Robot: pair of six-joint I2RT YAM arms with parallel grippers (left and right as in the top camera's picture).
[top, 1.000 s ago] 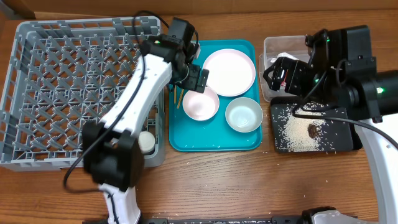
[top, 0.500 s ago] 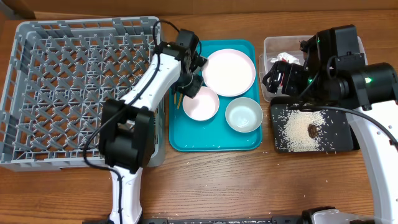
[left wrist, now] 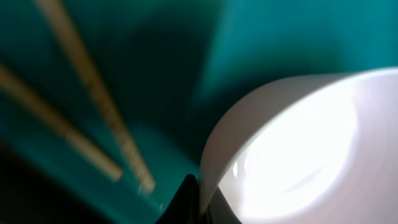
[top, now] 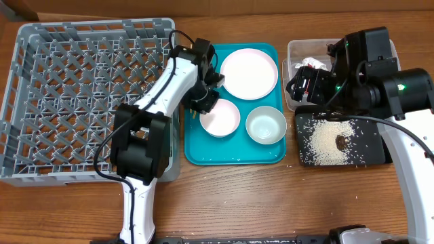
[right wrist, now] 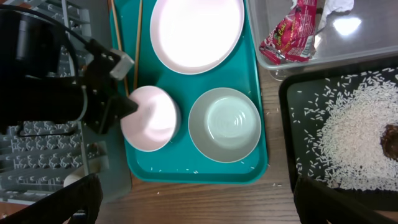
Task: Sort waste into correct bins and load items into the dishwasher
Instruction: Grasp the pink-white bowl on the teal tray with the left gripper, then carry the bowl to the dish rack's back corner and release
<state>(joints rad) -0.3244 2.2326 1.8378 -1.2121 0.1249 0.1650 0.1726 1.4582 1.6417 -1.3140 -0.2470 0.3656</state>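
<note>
My left gripper point(top: 204, 106) is shut on the left rim of the pinkish bowl point(top: 221, 118), which rests on the teal tray point(top: 234, 160). In the left wrist view the black fingertips point(left wrist: 188, 198) pinch the bowl's thin wall point(left wrist: 214, 155), with two chopsticks point(left wrist: 93, 93) lying beside it. The round plate point(top: 249, 73) and the grey-green bowl point(top: 265, 125) also sit on the tray. The red-and-white wrapper point(right wrist: 292, 34) lies in the clear tub point(top: 296, 53). Rice point(top: 327, 139) and a brown lump point(top: 341, 141) lie in the black tray point(top: 376, 154). My right gripper point(right wrist: 196, 202) hangs open, high above the table.
The big grey dish rack point(top: 88, 102) fills the left side. A small white cup point(right wrist: 71, 179) shows at its near right corner. A few rice grains point(right wrist: 193, 171) are scattered on the teal tray and the wooden table near it.
My left gripper has dropped to the pinkish bowl and shut on its left rim. The right arm shifted a little early on, then held still.
</note>
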